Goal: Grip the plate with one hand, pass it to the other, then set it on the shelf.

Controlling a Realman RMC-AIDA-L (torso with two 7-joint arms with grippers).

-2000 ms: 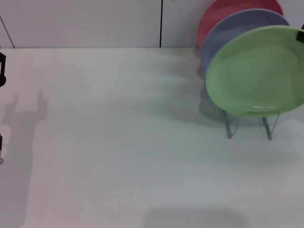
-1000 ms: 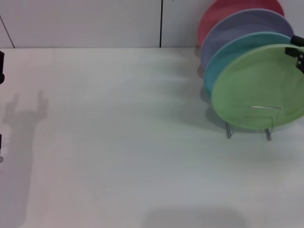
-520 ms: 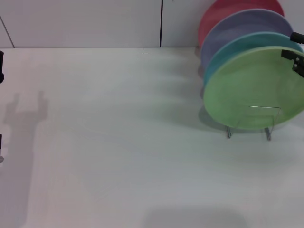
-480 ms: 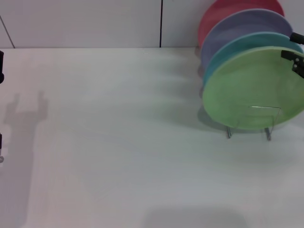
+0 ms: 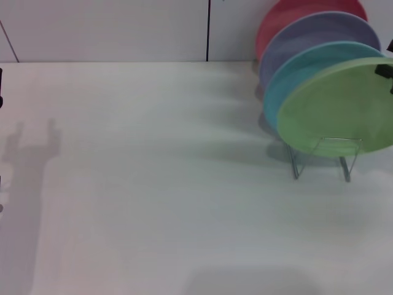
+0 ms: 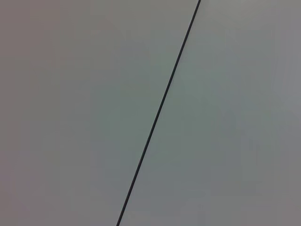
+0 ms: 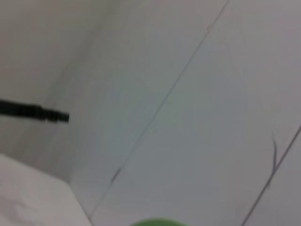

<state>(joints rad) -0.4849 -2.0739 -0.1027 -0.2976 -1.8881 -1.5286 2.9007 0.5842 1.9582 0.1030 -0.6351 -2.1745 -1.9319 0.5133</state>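
The light green plate hangs tilted from my right gripper at the front of the silver wire shelf at the table's far right, in front of the turquoise plate. Its lower rim is raised behind the shelf's front wire loop. My right gripper shows only as black parts at the picture's right edge, straddling the plate's upper right rim and part open. A sliver of the green rim shows in the right wrist view. My left arm is a thin black sliver at the left edge, far from the plate.
Behind the turquoise plate stand a lavender plate and a red plate in the same shelf. The white table stretches left and forward. A wall stands close behind the shelf.
The green plate came down into the shelf's front slot, then rose again and shifted right, uncovering more of the turquoise plate. The right gripper moved right with its rim. The left arm stayed put.
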